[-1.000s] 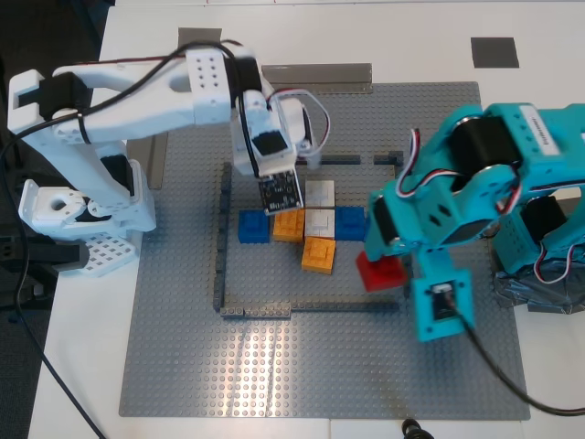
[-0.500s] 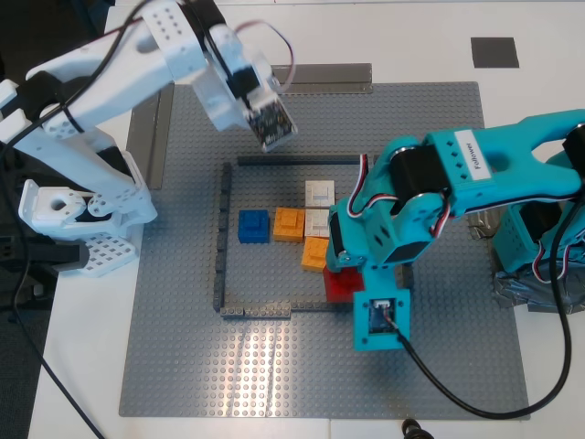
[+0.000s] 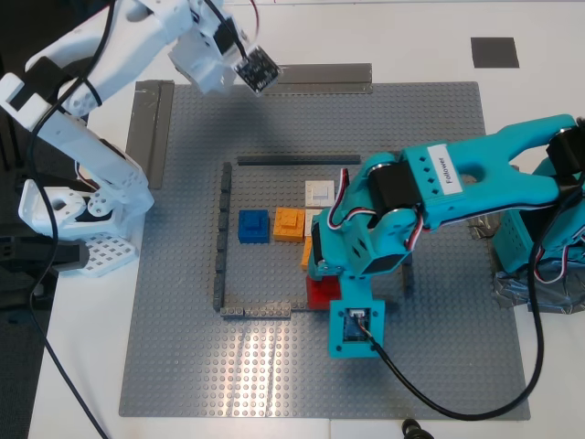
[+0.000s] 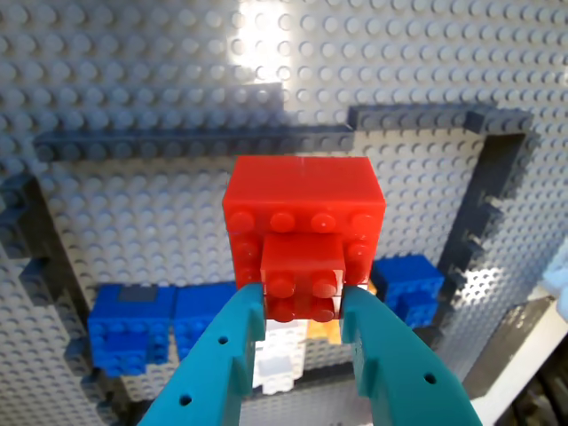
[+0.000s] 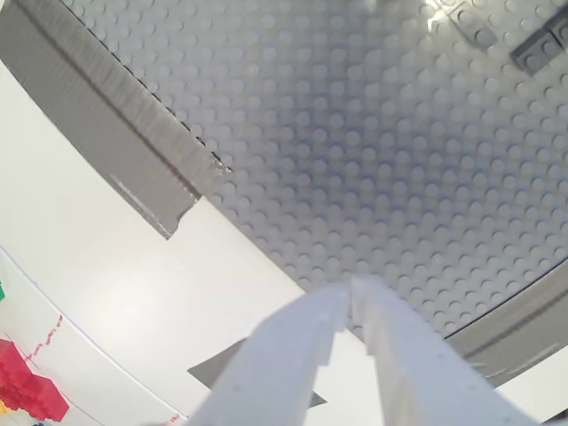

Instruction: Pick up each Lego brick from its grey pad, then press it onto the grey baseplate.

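Observation:
My first gripper (image 4: 304,306), the teal one, is shut on the red Lego brick (image 4: 306,222). In the exterior view the brick (image 3: 320,294) is well above the grey baseplate (image 3: 183,366), at the near strip of the dark outline, mostly under that gripper (image 3: 322,280). A white brick (image 3: 320,193) sits inside the outline. My second gripper (image 3: 259,71), the white one, is shut and empty (image 5: 349,297), raised above the plate's far corner on the exterior view's left. One grey pad (image 3: 494,51) lies bare at the far right.
Inside the outline sit a blue brick (image 3: 253,226) and an orange brick (image 3: 289,223). Grey tape strips (image 3: 148,128) edge the plate. The white arm's base (image 3: 73,210) stands at the exterior view's left, the teal arm's base (image 3: 548,247) at its right.
My first gripper has carried the red brick toward the exterior view's left and nearer, to the outline's near strip. My second gripper has risen and drawn back to the far left corner.

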`<control>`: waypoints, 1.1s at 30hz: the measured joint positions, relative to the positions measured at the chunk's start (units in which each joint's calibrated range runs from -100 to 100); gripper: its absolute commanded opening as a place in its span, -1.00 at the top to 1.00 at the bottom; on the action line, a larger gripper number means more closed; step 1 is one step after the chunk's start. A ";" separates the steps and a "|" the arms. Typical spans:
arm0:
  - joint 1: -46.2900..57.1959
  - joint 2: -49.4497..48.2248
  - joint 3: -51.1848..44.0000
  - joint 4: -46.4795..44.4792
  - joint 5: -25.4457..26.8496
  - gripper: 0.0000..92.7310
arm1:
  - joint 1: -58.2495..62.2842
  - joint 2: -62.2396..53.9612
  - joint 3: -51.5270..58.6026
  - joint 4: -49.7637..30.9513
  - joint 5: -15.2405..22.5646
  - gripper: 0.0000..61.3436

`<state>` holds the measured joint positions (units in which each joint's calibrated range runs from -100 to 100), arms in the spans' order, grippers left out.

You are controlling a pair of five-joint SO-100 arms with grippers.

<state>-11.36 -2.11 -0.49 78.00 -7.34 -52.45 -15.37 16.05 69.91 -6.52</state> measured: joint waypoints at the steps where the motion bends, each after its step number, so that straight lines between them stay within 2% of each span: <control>1: 0.44 0.76 0.00 -0.43 -0.10 1.00 | -0.09 0.52 -0.19 -0.32 0.00 1.00; 4: 1.33 3.38 0.00 -1.39 -0.21 1.00 | -1.82 3.97 -2.03 -0.08 -0.24 1.00; 9: 1.41 5.07 0.00 -3.04 -0.21 1.00 | -4.09 8.72 -9.67 4.67 -1.51 1.00; 17: 2.07 6.34 0.00 -4.26 -0.21 1.00 | -6.36 9.33 -15.09 8.69 -1.47 1.00; 33: 2.07 6.34 0.00 -5.39 -0.21 1.00 | -6.45 6.22 -12.96 10.30 -2.39 1.00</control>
<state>-9.29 4.23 -0.49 72.61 -7.55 -58.91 -9.15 3.09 80.21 -8.92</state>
